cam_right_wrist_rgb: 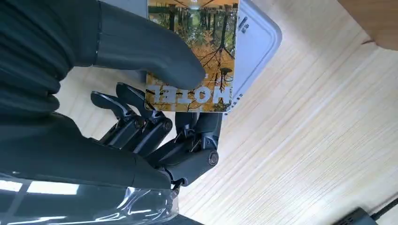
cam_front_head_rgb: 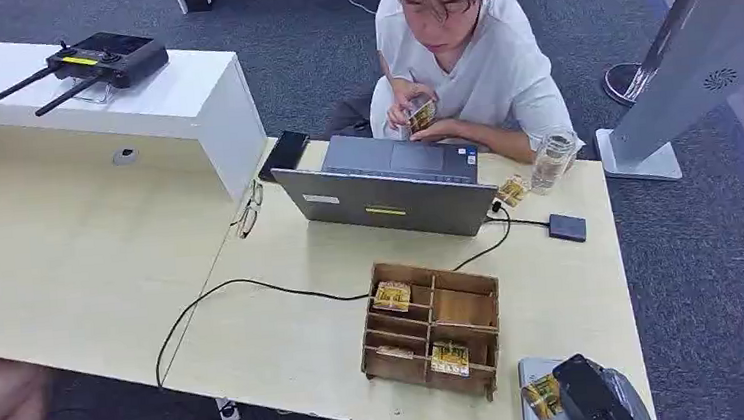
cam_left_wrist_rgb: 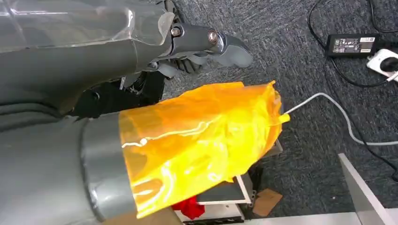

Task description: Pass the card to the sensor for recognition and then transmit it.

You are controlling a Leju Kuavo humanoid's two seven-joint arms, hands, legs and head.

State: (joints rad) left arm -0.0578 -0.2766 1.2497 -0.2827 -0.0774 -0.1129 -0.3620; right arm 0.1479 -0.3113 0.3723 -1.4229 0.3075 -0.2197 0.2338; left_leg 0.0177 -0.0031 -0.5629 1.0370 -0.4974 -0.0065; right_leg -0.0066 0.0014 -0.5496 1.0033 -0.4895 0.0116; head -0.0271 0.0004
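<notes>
I see my right hand (cam_right_wrist_rgb: 155, 117) pinching the card (cam_right_wrist_rgb: 195, 51) between thumb and fingers (cam_right_wrist_rgb: 141, 126), over the grey sensor (cam_right_wrist_rgb: 256, 47) at the table's (cam_front_head_rgb: 289, 347) near right corner. My left hand (cam_left_wrist_rgb: 202, 47) hangs over the floor, fingers curled in, holding nothing.

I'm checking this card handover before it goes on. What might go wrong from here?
1. The right hand pinches the hotel card near one end, thumb on its face, so it may tilt or slip over the grey sensor pad.
2. The sensor pad sits by the table's near edge, so a dropped card might fall to the floor.
3. The wooden organizer stands close by; the arm may brush it during the pass.
</notes>
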